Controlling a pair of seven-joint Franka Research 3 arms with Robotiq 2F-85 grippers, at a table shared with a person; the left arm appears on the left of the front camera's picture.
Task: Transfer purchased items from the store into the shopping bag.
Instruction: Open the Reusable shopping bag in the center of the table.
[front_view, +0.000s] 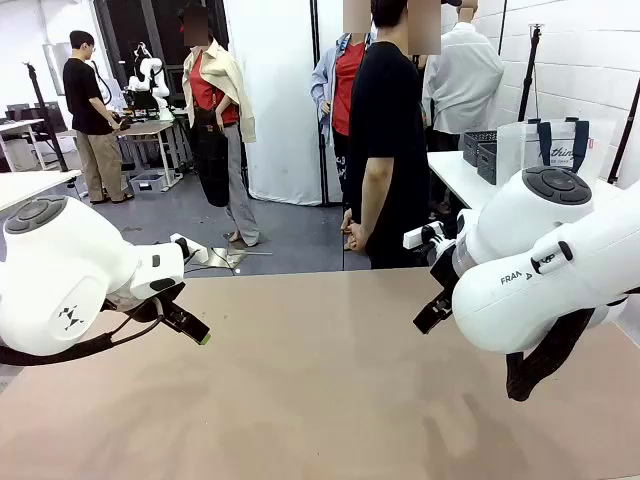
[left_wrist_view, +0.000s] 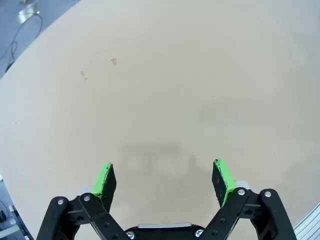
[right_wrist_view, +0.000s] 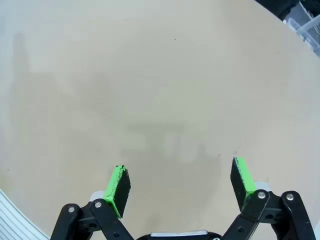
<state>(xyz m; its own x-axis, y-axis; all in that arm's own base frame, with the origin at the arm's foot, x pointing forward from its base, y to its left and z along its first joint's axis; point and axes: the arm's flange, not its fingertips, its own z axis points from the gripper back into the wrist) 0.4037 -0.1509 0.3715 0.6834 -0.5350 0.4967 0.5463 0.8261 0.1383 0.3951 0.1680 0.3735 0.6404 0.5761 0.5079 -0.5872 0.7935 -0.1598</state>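
The shopping bag (front_view: 545, 148), translucent white with navy handles and a red tag, stands on a white side table at the back right. Just left of it sits the store (front_view: 480, 148), a dark grey lattice basket. The purchased items are out of view. My left gripper (front_view: 195, 330) hangs low over the left part of the tan table. In the left wrist view it (left_wrist_view: 165, 177) is open, with bare tabletop between its green pads (left_wrist_view: 106, 179). My right gripper (front_view: 432, 315) hovers over the right part of the table. In the right wrist view it (right_wrist_view: 180, 182) is open too, holding nothing.
A person in a black shirt (front_view: 385, 130) stands at the table's far edge, hands (front_view: 355, 235) hanging down. The tan tabletop (front_view: 320, 390) stretches between both arms. The white side table (front_view: 455, 172) stands beyond the far right corner.
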